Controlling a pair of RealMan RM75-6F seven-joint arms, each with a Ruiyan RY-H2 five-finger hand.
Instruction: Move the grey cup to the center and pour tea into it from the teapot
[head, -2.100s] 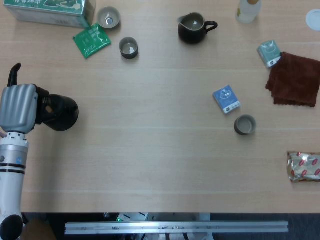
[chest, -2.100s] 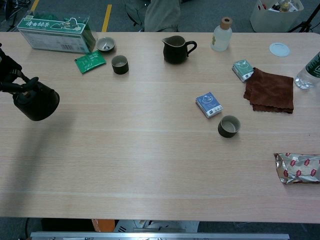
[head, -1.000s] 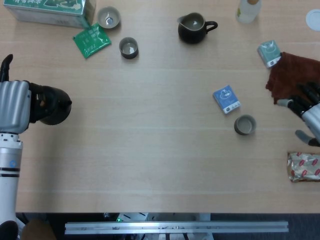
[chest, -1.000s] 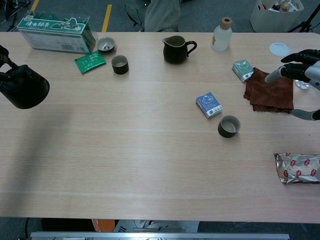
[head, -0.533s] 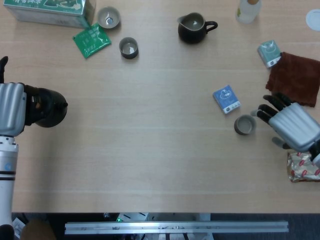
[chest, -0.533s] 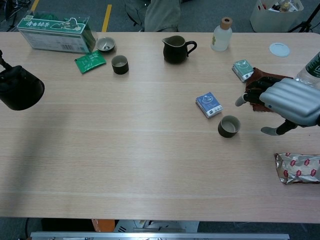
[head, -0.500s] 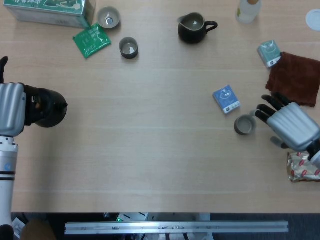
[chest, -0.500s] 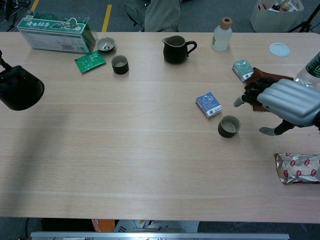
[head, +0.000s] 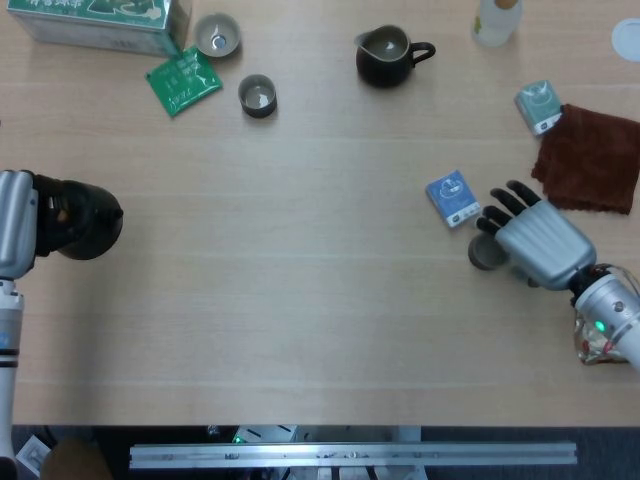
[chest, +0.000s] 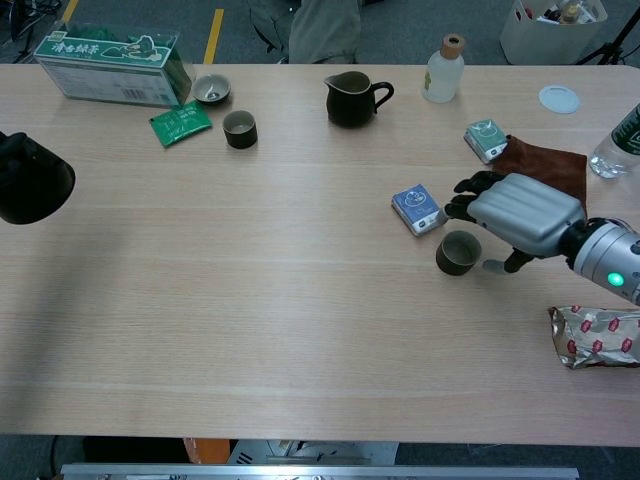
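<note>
The grey cup (head: 483, 253) (chest: 456, 253) stands upright on the right half of the table. My right hand (head: 536, 246) (chest: 520, 217) is at the cup's right side, fingers spread and reaching over its rim, with the thumb low at its near side; it holds nothing. At the far left edge my left hand (head: 14, 224) grips the black teapot (head: 84, 218) (chest: 30, 192), lifted off the table. The chest view shows only the teapot, not the left hand.
A dark pitcher (head: 385, 55) stands at the back centre. A blue packet (head: 453, 198) lies just beyond the cup, with a brown cloth (head: 590, 158) to the right and a foil packet (head: 604, 338) near the right edge. Two small cups (head: 257, 95) and a green box (head: 100, 20) sit at the back left.
My right hand came in from the right edge and moved left until it reached the grey cup. The left hand drifted left with the teapot.
</note>
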